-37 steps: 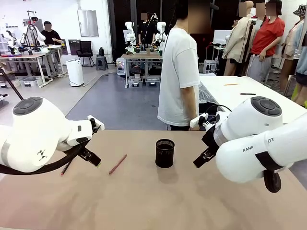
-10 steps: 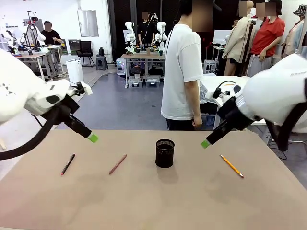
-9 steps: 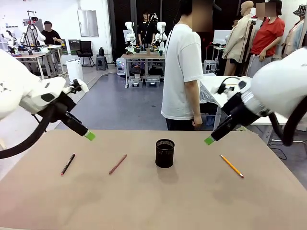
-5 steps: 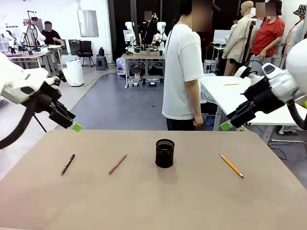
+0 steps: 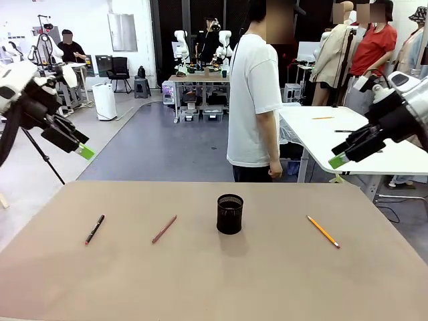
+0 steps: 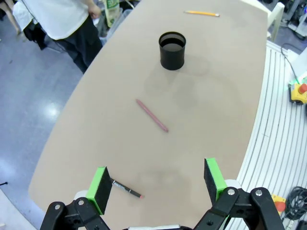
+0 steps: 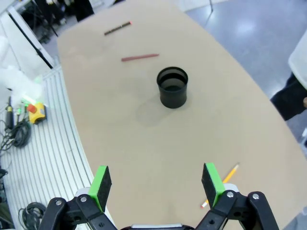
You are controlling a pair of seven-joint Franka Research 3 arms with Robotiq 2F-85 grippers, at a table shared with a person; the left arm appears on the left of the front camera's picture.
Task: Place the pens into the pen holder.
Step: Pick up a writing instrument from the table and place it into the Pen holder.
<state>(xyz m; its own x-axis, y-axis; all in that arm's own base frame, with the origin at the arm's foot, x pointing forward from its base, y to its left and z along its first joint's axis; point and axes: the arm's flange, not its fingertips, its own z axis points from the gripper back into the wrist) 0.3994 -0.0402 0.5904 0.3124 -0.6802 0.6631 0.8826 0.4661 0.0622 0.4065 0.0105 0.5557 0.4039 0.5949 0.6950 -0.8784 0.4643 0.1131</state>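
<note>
The black mesh pen holder [image 5: 229, 214] stands upright at the middle of the brown table [image 5: 200, 281]. Three pens lie flat around it: a black one with one red end [image 5: 94, 229] at the left, a reddish-pink one [image 5: 164, 229] between it and the holder, and an orange-yellow pencil-like one [image 5: 323, 231] to the right. My left gripper [image 5: 85, 152] hangs high off the table's left side, open. My right gripper [image 5: 339, 160] hangs high at the right, open. From above, the left wrist view shows the holder [image 6: 172, 50], pink pen [image 6: 151, 115] and black pen [image 6: 126, 189]. The right wrist view shows the holder [image 7: 172, 87] and pencil [image 7: 230, 172].
A person in a white T-shirt [image 5: 251, 100] stands at the table's far edge, side-on, one hand [image 5: 272, 172] hanging down. A white table [image 5: 321, 130] stands behind at the right. Red stop buttons [image 6: 300, 91] [image 7: 31, 109] and cables lie beside the table.
Both arms have risen and swung outward from the table, the left one to the left and the right one to the right. The pens and holder have not moved.
</note>
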